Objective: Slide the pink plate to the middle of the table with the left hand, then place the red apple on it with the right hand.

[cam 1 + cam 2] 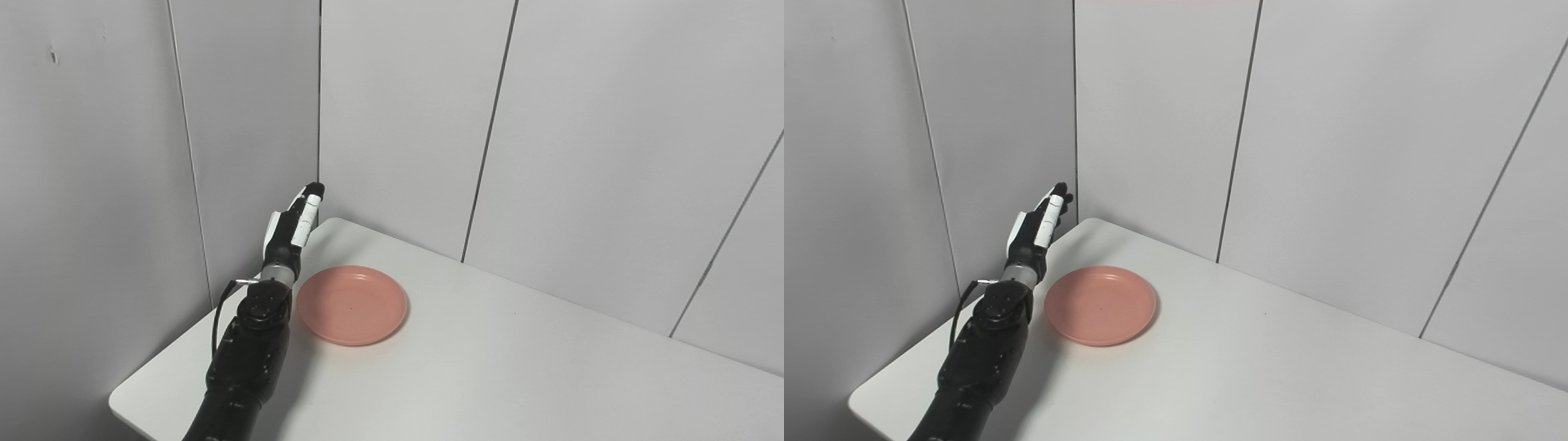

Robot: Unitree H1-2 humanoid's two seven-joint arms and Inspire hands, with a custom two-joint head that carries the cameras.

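Note:
A pink plate [352, 304] lies flat and bare on the white table [520, 367], toward its far left corner. My left hand [293, 224] is stretched out just left of the plate's far rim, fingers straight and pointing toward the wall corner, holding nothing. Its wrist passes close beside the plate's left edge; I cannot tell if it touches. The same plate [1100, 304] and left hand [1037, 223] show in the right eye view. No red apple and no right hand appear in either view.
Grey wall panels [398, 122] stand close behind the table and along its left side, meeting in a corner just past my fingertips. The table's left front corner [122, 401] is near my forearm. White tabletop stretches to the right of the plate.

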